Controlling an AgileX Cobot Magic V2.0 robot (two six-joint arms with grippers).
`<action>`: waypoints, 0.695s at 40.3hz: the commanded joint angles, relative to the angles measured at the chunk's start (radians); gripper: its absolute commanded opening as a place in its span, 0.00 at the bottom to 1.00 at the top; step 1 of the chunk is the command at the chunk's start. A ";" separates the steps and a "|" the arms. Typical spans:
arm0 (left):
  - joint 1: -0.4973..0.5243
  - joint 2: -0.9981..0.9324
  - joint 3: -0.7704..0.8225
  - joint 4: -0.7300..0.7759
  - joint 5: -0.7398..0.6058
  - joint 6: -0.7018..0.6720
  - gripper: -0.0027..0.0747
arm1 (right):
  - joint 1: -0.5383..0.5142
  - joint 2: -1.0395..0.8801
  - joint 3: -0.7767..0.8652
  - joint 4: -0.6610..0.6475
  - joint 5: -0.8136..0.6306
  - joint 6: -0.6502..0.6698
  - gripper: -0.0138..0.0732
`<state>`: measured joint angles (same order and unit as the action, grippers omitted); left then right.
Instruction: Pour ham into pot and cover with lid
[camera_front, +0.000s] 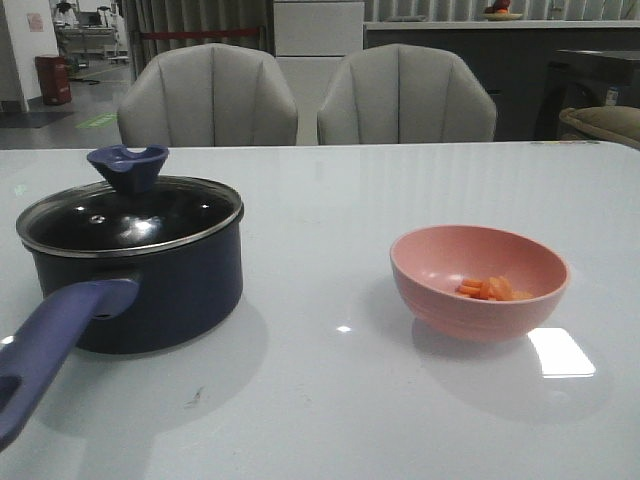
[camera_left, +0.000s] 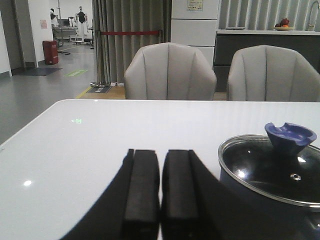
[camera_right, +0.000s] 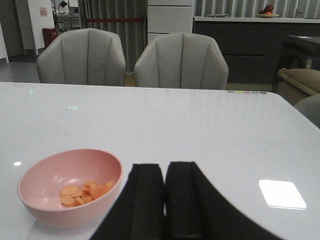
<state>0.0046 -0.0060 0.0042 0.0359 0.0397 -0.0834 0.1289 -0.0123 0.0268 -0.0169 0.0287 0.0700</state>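
A white tabletop (camera_front: 320, 400) is seen before two grey chairs (camera_front: 208, 97). The lid (camera_front: 130, 212) sits on the pot (camera_front: 140, 280), so it must be lifted first. The ham (camera_front: 492, 289) lies in the pink bowl (camera_front: 480, 280), well apart. The left gripper (camera_left: 160, 200) and right gripper (camera_right: 165, 205) are slightly open, empty.

The glossy white table (camera_front: 330, 200) carries two items, well apart. The lidded pot (camera_front: 150, 290) stands at the left; the pink bowl (camera_front: 480, 285) stands at the right
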 joint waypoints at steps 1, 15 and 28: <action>-0.002 -0.017 0.022 -0.005 -0.077 -0.004 0.18 | -0.002 -0.017 -0.005 -0.012 -0.085 0.004 0.34; -0.002 -0.017 0.022 -0.005 -0.077 -0.004 0.18 | -0.002 -0.017 -0.005 -0.012 -0.085 0.004 0.34; -0.002 -0.017 0.022 -0.005 -0.095 -0.004 0.18 | -0.002 -0.017 -0.005 -0.012 -0.085 0.004 0.34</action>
<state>0.0046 -0.0060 0.0042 0.0359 0.0368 -0.0834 0.1289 -0.0123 0.0268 -0.0169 0.0287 0.0700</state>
